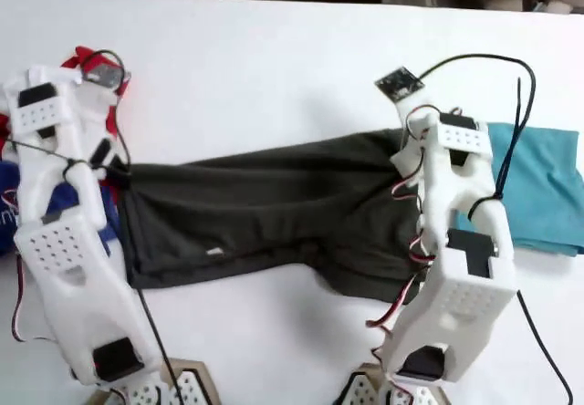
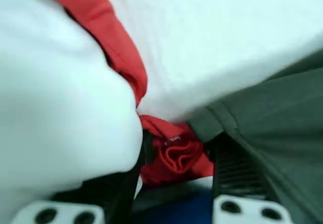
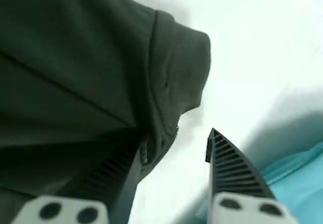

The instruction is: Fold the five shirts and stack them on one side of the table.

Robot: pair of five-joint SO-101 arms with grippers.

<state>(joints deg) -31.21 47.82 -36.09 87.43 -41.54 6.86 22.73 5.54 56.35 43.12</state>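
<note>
A dark grey shirt [image 1: 274, 204] lies spread across the middle of the white table [image 1: 274, 58]. My left gripper [image 1: 108, 160] is at the shirt's left end, over a red shirt [image 1: 80, 58] and a blue shirt [image 1: 9, 186]. In the left wrist view the left gripper [image 2: 179, 163] is open, with bunched red shirt [image 2: 174, 153] between its fingers and the dark shirt's corner [image 2: 272, 118] beside one finger. My right gripper [image 1: 412, 140] is at the dark shirt's right end. Up close the right gripper [image 3: 174, 168] is open, one finger over the dark shirt's hem [image 3: 75, 57], the other over bare table.
A teal shirt [image 1: 547, 186] lies folded at the right edge, just past the right arm, and appears beside the right gripper as teal cloth [image 3: 298, 168]. Black cables [image 1: 511, 122] loop over the right arm. The table's far edge is bare white.
</note>
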